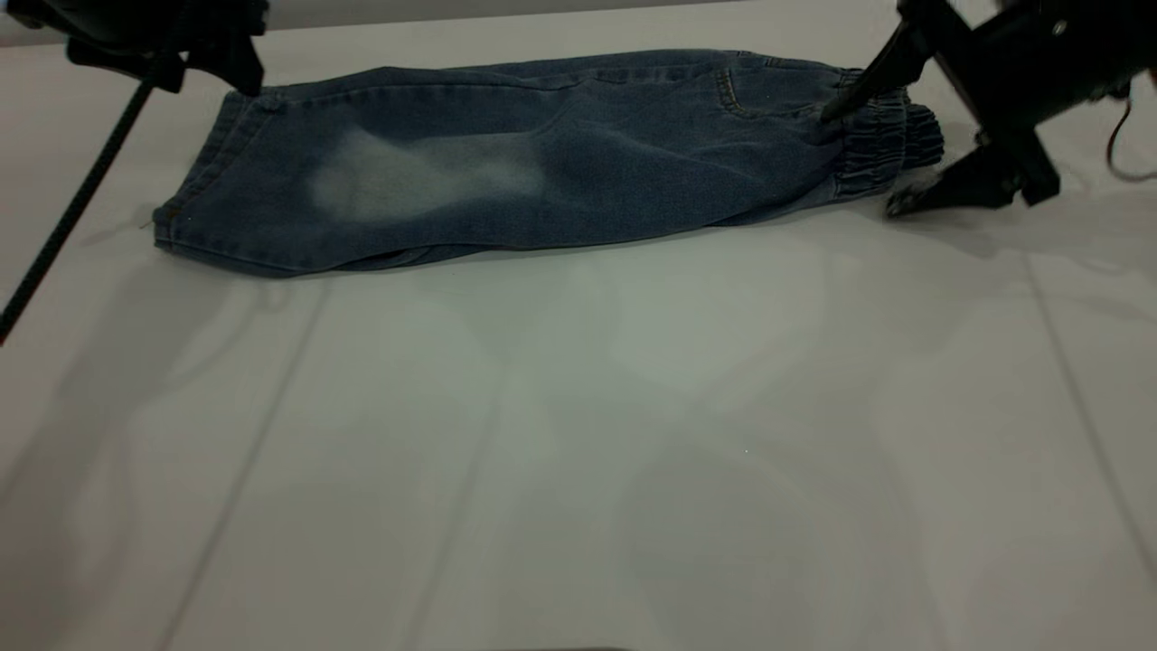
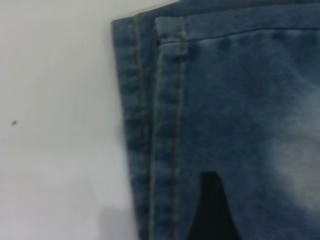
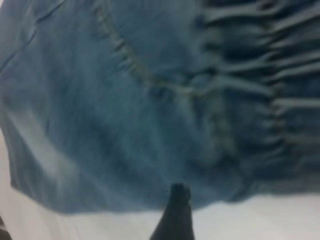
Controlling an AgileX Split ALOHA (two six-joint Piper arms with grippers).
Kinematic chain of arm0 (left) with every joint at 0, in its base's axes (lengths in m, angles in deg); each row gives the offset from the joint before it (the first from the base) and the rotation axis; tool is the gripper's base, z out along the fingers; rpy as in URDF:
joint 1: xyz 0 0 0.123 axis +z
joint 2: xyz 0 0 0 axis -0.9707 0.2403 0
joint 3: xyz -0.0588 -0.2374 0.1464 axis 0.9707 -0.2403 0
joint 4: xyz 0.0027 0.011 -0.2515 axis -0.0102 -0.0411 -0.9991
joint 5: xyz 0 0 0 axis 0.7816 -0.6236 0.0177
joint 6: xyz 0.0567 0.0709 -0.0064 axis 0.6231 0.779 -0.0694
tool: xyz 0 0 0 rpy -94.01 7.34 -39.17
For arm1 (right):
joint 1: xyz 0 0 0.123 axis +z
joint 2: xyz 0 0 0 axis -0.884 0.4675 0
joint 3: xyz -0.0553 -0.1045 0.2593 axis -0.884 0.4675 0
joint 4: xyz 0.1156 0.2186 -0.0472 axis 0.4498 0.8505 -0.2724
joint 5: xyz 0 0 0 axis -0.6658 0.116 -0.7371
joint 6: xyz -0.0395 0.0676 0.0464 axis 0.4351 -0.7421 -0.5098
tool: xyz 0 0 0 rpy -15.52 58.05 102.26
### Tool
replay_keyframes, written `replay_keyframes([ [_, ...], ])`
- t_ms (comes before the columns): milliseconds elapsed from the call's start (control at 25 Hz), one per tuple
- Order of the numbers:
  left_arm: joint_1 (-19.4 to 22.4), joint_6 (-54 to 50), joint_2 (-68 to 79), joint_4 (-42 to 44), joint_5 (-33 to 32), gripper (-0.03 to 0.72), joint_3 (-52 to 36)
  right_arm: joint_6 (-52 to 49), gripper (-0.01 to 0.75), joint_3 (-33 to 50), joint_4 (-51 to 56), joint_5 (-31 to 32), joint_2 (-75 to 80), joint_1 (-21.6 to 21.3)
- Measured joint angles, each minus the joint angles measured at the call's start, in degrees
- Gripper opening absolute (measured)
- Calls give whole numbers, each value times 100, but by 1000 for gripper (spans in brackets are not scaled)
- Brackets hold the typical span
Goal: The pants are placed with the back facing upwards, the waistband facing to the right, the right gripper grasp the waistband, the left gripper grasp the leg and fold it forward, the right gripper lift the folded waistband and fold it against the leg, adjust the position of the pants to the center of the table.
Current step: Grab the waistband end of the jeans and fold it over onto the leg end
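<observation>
light: dim, cool | shadows: soft grey patches on my wide matte white counter | glare: faint sheen | blur: both my wrist views soft, right worst

The pants lay folded lengthwise on the table, toward its far edge — hem at the left, waistband at the right. The left gripper hung above the far corner of the hem. The right gripper stood at the waistband end — one finger over the fabric, the other above the table just beside it.
</observation>
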Motion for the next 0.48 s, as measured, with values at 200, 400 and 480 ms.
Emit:
replay_keyframes([
  [200, -213, 85, 0, 0, 27, 476, 0, 390, 605, -11, 785, -4, 146, 0],
  [400, -346, 151, 0, 0, -16, 476, 0, 869, 558, -11, 1240, -323, 162, 0],
  [480, -415, 254, 0, 0, -79, 476, 0, 895, 492, -11, 1351, -503, 162, 0],
])
